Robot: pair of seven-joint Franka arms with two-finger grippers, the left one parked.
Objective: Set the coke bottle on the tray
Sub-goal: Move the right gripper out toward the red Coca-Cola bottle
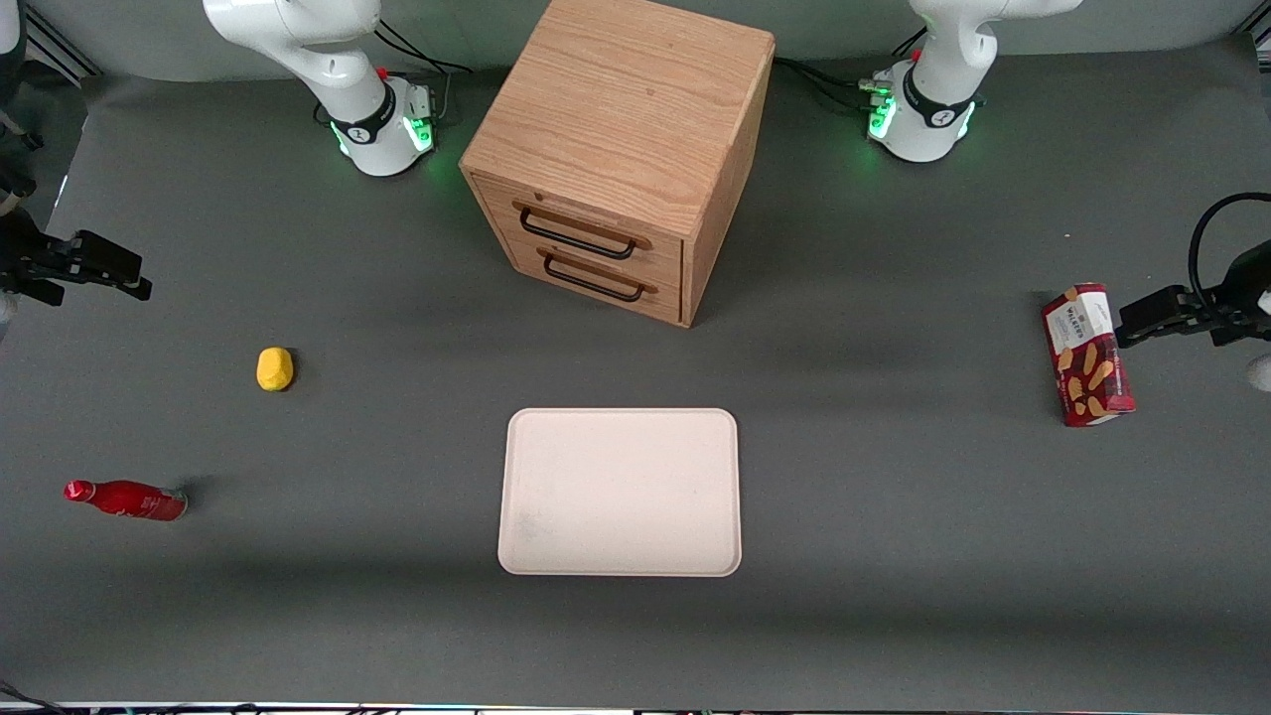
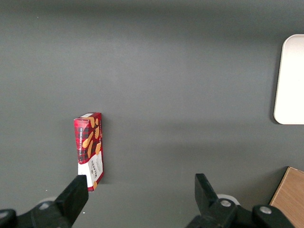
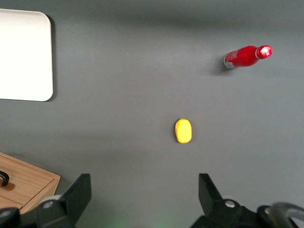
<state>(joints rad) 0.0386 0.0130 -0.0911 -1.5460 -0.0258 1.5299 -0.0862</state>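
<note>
The coke bottle [image 1: 127, 500] [image 3: 244, 56], a small glossy red bottle with a red cap, stands upright on the grey table, toward the working arm's end and nearer the front camera than the yellow object. The pale cream-pink tray [image 1: 621, 492] [image 3: 23, 54] [image 2: 290, 80] lies flat in front of the wooden cabinet with nothing on it. My right gripper [image 1: 124, 276] [image 3: 145, 190] hangs open well above the table at the working arm's end, farther from the front camera than the bottle and apart from it. Nothing is between its fingers.
A small yellow rounded object [image 1: 274, 368] [image 3: 183, 130] lies between the gripper and the bottle. A wooden two-drawer cabinet [image 1: 621, 149] [image 3: 23, 183] stands at mid-table. A red snack box [image 1: 1087, 355] [image 2: 89, 149] lies toward the parked arm's end.
</note>
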